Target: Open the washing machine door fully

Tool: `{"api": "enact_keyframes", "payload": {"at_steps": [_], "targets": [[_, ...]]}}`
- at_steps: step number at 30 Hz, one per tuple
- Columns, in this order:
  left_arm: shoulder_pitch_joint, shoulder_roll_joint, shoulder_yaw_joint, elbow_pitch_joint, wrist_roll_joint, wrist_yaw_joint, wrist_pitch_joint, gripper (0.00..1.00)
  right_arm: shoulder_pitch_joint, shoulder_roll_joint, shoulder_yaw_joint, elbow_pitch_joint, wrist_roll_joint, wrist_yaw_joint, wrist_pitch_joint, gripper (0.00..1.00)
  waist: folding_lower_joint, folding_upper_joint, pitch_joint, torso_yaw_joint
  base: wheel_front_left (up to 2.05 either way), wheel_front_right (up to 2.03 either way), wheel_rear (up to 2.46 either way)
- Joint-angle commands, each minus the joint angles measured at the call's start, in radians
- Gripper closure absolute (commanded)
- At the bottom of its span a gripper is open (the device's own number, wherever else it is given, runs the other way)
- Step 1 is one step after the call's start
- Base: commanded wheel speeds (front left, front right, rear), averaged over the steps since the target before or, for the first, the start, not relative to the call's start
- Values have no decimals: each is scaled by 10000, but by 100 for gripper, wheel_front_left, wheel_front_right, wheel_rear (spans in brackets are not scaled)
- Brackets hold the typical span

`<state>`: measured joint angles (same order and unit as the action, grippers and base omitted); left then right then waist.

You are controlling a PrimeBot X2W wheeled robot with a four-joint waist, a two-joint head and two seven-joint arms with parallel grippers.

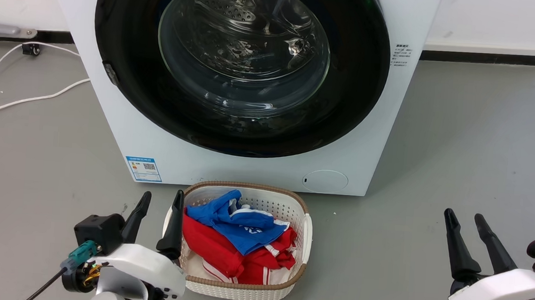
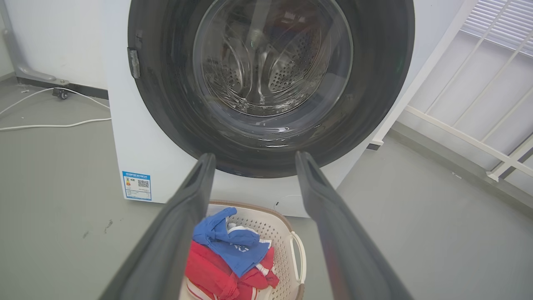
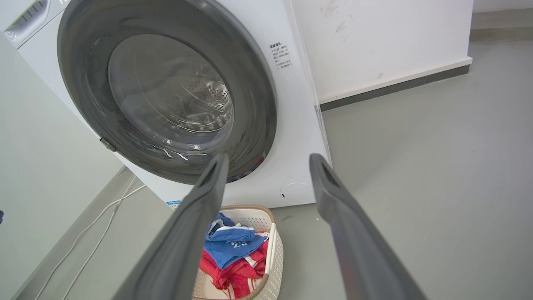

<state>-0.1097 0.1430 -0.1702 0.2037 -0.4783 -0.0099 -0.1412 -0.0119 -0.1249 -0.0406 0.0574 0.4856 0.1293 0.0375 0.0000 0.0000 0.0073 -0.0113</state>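
The washing machine door [image 1: 240, 63] sits shut, flat against the front of the washing machine [image 1: 154, 151], at twelve o'clock from me in the head view. Through its clear bowl I see the holed steel drum. A small grey catch [image 1: 110, 74] sits on the black frame at nine o'clock. On the white front below, a blue label [image 1: 143, 168] is at seven o'clock and a round flap [image 1: 325, 181] at five o'clock.

On the floor just in front of the machine stands a white basket [image 1: 239, 289] with a brown rim (a blue garment [image 1: 239, 223] lies over red ones [image 1: 213, 254]). A white cable [image 1: 26, 100] runs across the floor at nine o'clock.

My left fingers [image 1: 176, 209] are spread apart and grip nothing, the inner one just beside the basket's rim. My right fingers [image 1: 454, 231] are also spread and bare, well apart from the basket at three o'clock. Both pairs point towards the machine and touch neither it nor the door.
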Motion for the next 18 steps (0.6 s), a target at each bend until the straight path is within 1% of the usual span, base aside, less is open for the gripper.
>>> {"api": "enact_keyframes", "payload": {"at_steps": [1,2,4,18], "targets": [[-221,78,-66,-64,234,41,-84,0,-21,-60,11,-165,-288,20,21,0,0,0,-5,1,0,0,0],[-238,127,-170,-45,531,108,-166,0,30,-32,0,-197,-643,20,49,0,0,0,-5,-2,0,0,0],[-256,159,-240,-34,710,135,-224,0,54,-11,-11,-223,-881,20,61,0,0,0,1,-5,0,0,0],[-196,287,-503,247,1750,404,-556,0,198,185,-69,-364,-2202,22,-12,0,0,0,-32,-36,0,0,0]]}}
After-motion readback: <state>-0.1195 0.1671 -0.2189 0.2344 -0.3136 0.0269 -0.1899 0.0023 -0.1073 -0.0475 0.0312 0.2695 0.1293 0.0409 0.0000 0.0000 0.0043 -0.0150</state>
